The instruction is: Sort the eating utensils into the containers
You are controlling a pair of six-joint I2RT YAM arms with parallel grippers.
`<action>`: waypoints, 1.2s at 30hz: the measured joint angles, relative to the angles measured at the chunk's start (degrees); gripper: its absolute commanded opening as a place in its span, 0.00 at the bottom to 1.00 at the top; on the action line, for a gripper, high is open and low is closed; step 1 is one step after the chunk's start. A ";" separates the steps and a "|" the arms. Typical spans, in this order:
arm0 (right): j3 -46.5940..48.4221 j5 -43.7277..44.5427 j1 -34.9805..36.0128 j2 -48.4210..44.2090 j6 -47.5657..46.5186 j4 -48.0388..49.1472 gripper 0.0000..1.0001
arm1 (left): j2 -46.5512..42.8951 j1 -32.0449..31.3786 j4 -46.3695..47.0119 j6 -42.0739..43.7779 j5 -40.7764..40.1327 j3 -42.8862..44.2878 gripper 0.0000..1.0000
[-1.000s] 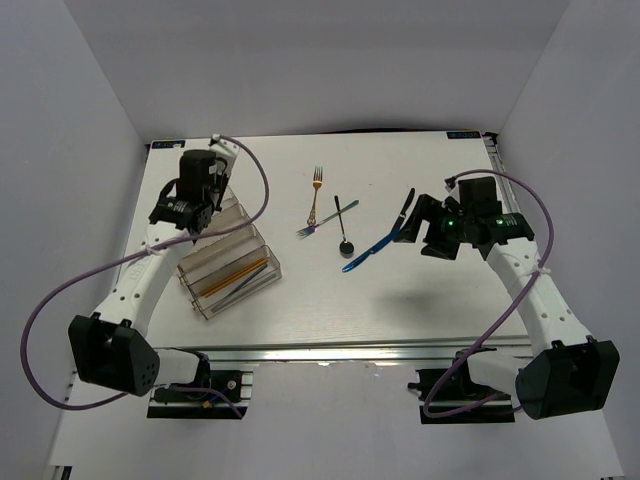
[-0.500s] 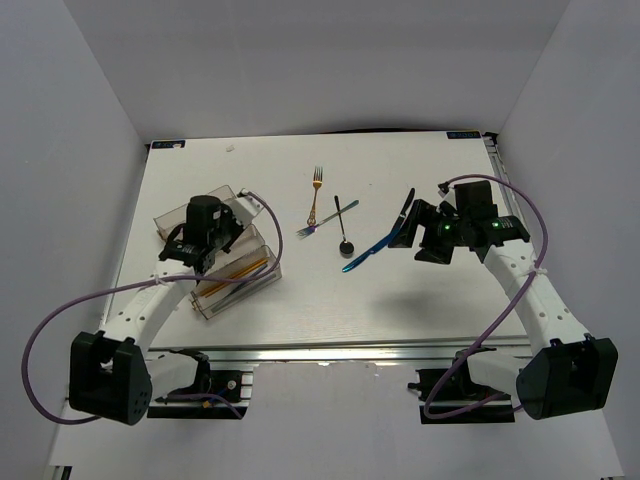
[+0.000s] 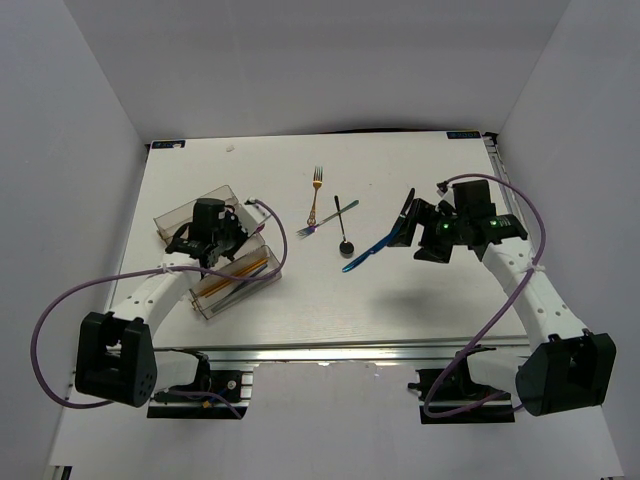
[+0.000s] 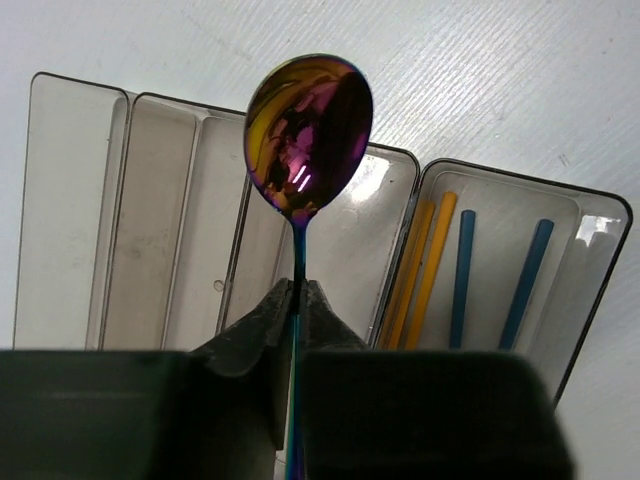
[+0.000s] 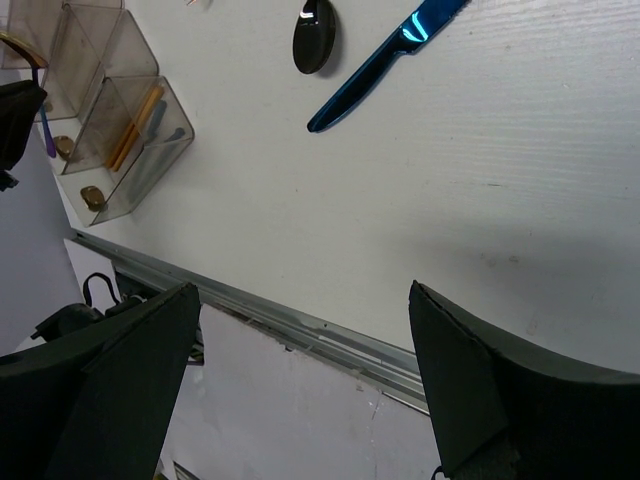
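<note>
The left gripper (image 4: 297,305) pinches the thin handle of an iridescent spoon (image 4: 308,135), its jaws pressed tight, so the bowl juts straight out ahead of the fingertips. Beneath and ahead lies the clear organiser tray (image 4: 62,200). The spoon runs lengthwise along the narrow compartments, probably so that it can go in flat. To the right of the fingers, one compartment holds gold sticks (image 4: 433,260) and blue sticks (image 4: 465,270), which suggests sorting by kind. No utensil shows in the bays under and left of the spoon, and one likely suits it. The right gripper (image 5: 303,290) hangs spread and empty over the table. A blue knife (image 5: 385,65) and a black spoon (image 5: 313,38) lie ahead of it, probably later picks.
</note>
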 measured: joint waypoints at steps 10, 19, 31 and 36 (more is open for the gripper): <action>0.02 -0.35 0.13 2.25 1.20 3.43 0.89 | -3.67 0.83 0.55 -4.94 -7.76 -2.45 0.63; 12.63 11.19 12.59 17.31 2.78 2.86 0.89 | -6.69 1.09 0.13 -21.40 -17.79 6.43 0.98; 45.68 30.84 22.60 55.17 -6.86 -3.65 0.50 | -0.33 1.05 -18.18 -63.54 -19.08 32.26 0.98; 52.35 31.80 22.34 63.58 -11.76 -4.50 0.43 | -2.29 1.01 -25.35 -69.11 -12.79 22.99 0.98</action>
